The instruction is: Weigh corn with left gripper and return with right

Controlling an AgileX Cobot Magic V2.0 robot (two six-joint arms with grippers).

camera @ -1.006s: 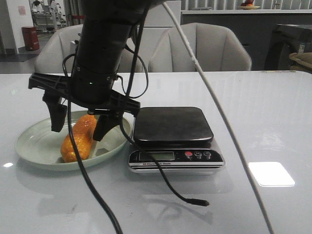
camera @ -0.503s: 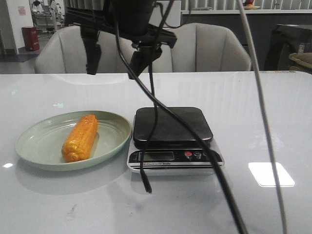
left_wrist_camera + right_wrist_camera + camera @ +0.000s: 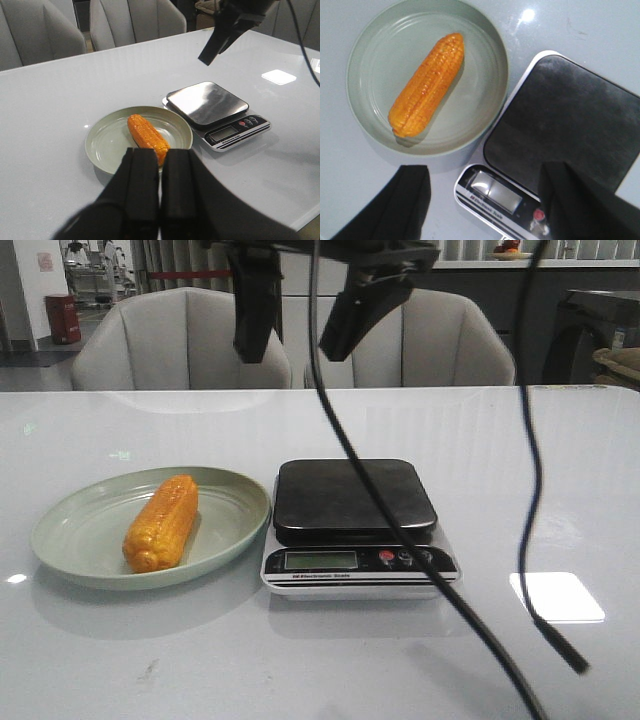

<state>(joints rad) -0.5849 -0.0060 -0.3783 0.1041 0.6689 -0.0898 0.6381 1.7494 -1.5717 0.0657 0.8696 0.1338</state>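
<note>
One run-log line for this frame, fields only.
corn: lying in plate | scale: platform bare | right hand: open, high over table, holding nothing | left hand: shut, holding nothing

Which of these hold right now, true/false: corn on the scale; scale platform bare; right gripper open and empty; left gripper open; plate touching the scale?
1. The corn lies on the scale. False: it lies in the green plate.
2. The scale platform is bare. True.
3. The right gripper is open and holds nothing. True.
4. The left gripper is open. False: its fingers are shut together, empty.
5. The plate sits right beside the scale. True; actual contact cannot be told.
</note>
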